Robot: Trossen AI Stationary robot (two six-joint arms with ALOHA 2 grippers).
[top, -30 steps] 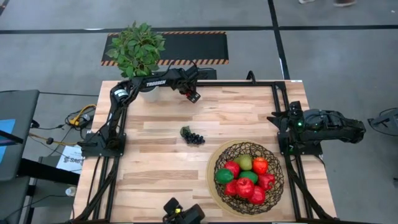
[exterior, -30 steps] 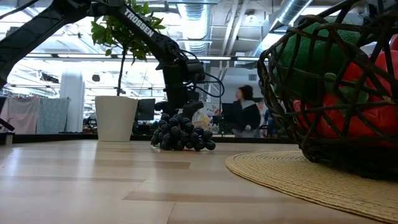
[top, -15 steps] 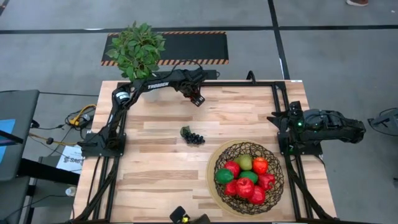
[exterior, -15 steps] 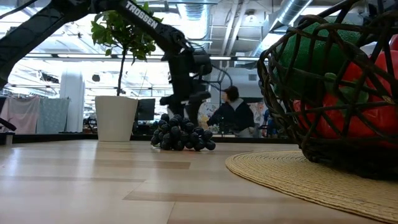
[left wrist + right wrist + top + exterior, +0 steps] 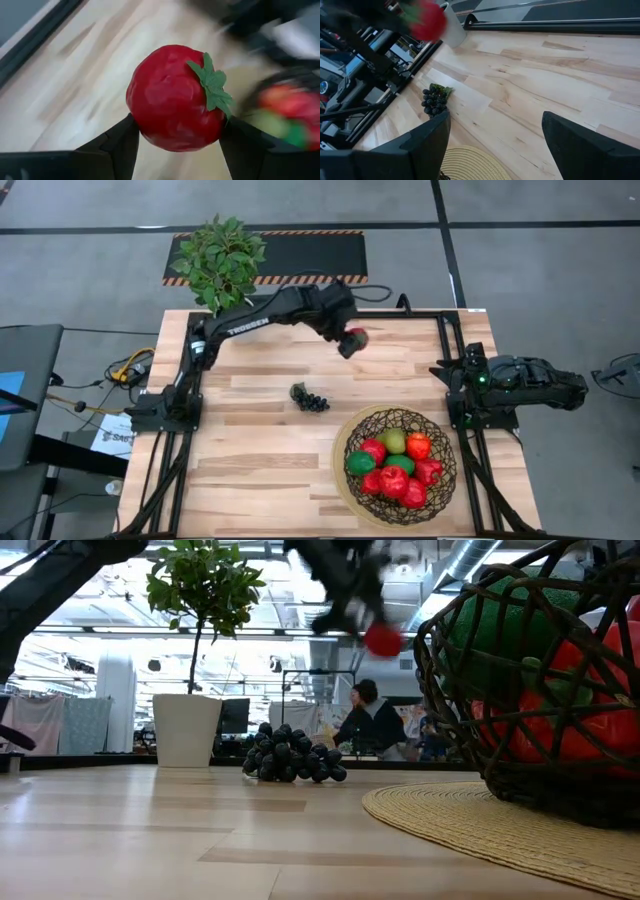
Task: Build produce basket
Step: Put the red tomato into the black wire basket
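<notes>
My left gripper [image 5: 353, 340] is above the table's far middle, shut on a red toy fruit with a green leafy top [image 5: 175, 97]; the fruit also shows in the low view [image 5: 383, 639] and the right wrist view [image 5: 427, 20]. The dark woven basket [image 5: 440, 480] stands on a tan mat at the near right, holding several red and green fruits and an orange one. A dark bunch of grapes [image 5: 309, 399] lies on the table's middle. My right gripper [image 5: 495, 145] is open, parked at the table's right edge. My left gripper pinches the red fruit by its two opposite sides [image 5: 135, 117] between its two fingers. The fruit is lifted well clear of the table, its green top [image 5: 212, 85] turned sideways in the wrist view.
A leafy plant in a white pot [image 5: 222, 265] stands at the far left corner. A person [image 5: 375, 725] shows in the room behind the table. Bare wood lies left and near of the grapes.
My left gripper has gone from beside the plant pot toward the table's right edge and up, carrying the red fruit higher above the table. The grapes and the basket have stayed in place.
</notes>
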